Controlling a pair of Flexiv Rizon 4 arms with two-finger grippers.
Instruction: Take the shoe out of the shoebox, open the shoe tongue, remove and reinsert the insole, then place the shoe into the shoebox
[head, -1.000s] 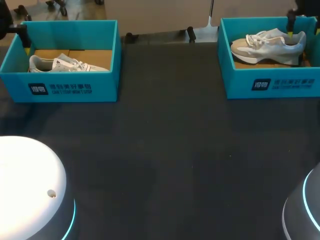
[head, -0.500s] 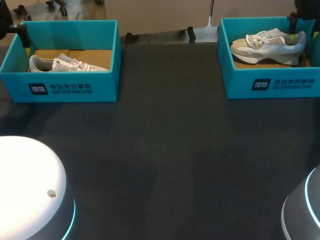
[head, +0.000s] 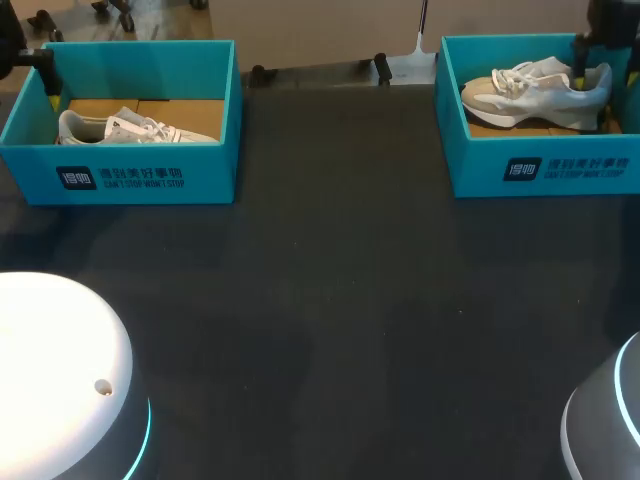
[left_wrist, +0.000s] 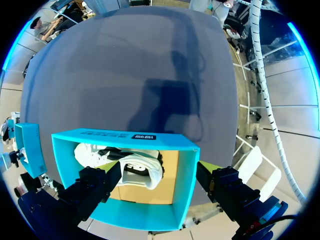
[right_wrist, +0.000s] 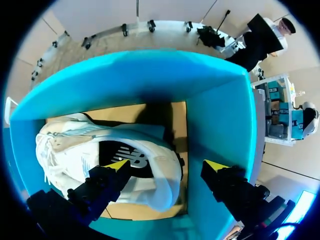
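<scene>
Your right gripper (right_wrist: 166, 164) has dipped back over the shoe (right_wrist: 75, 145) in its box (right_wrist: 220, 115), fingers (right_wrist: 107, 182) spread wide, so nothing's grasped yet.

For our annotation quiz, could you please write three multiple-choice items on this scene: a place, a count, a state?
1. Where is the right-hand shoe? A in the right box; B outside it; C in a claw.
2. How many blue boxes stand on the table? A one; B two; C three.
3. How is the right claw? A open; B shut on the shoe; C shut on a wall.
Answers: 1A, walls surround it; 2B, left box and right box; 3A, tips wide apart.
</scene>
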